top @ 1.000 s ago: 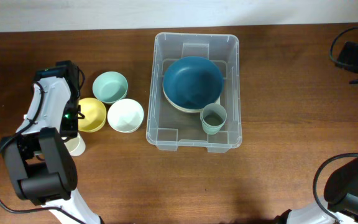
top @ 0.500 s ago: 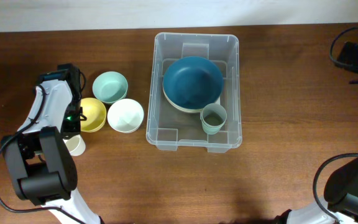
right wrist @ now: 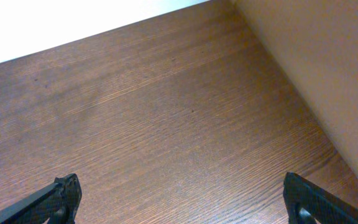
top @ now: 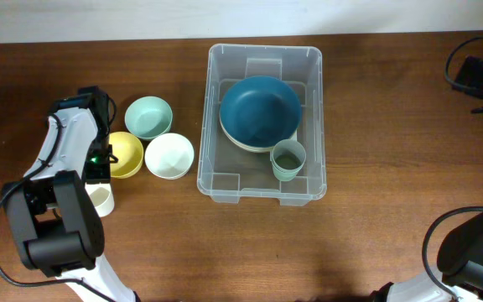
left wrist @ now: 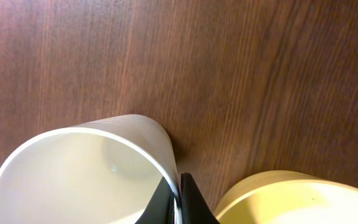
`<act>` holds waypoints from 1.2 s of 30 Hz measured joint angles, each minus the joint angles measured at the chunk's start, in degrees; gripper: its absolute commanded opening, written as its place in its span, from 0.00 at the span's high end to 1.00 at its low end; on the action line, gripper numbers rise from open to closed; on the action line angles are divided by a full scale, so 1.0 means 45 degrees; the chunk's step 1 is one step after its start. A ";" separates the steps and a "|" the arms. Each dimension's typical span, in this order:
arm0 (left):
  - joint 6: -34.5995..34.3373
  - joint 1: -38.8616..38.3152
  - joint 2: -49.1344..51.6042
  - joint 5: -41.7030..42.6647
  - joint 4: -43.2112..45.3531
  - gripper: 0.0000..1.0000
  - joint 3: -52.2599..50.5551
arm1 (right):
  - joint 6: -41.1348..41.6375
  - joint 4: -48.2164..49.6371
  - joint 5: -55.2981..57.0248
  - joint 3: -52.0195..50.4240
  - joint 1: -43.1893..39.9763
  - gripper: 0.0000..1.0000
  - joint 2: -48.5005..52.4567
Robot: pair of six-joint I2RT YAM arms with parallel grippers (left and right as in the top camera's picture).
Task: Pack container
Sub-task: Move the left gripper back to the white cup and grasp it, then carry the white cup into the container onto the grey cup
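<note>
The left gripper [left wrist: 179, 190] pointed downward, its two fingers pinched on the wall of a white cup [left wrist: 73, 168], one inside the rim and one outside. The right gripper [right wrist: 182, 198] stood fully spread, nothing between its fingertips.

Left of the container [top: 233, 174] we find a teal bowl [top: 148, 117], yellow bowl [top: 126, 154] and white bowl [top: 169, 156] packed close, the white bowl just beside its wall, and a white cup [top: 101, 198] near the yellow bowl. Inside, a blue bowl [top: 260, 110] fills the back and a green cup [top: 288, 159] the front right, while the front left floor is bare. To its right lies open table [top: 392, 151].
</note>
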 measured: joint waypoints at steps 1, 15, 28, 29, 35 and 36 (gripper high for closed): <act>0.0000 0.0000 0.0000 -0.0039 -0.0053 0.99 0.0000 | -0.0005 0.0000 0.0000 0.0000 0.0000 0.01 0.0000; 0.3031 0.0000 -0.1307 -0.2662 0.0874 0.99 0.1744 | 0.0000 0.0000 0.0000 0.0000 0.0000 0.01 0.0000; 1.4790 -0.0816 -0.2059 0.7179 0.8257 0.99 0.3376 | -0.0005 0.0000 0.0000 0.0000 0.0000 0.01 0.0000; 1.5246 -0.1069 -0.2059 0.7878 0.8286 0.99 0.3376 | -0.0005 0.0000 0.0000 0.0000 0.0000 0.01 0.0000; 1.8044 -0.3191 -0.2059 0.9972 0.7495 0.99 0.3376 | -0.0005 0.0000 0.0000 0.0000 0.0000 0.01 0.0000; 1.8564 -0.3594 -0.2059 1.0122 0.7305 0.99 0.3376 | -0.0005 0.0000 0.0000 0.0000 0.0000 0.01 0.0000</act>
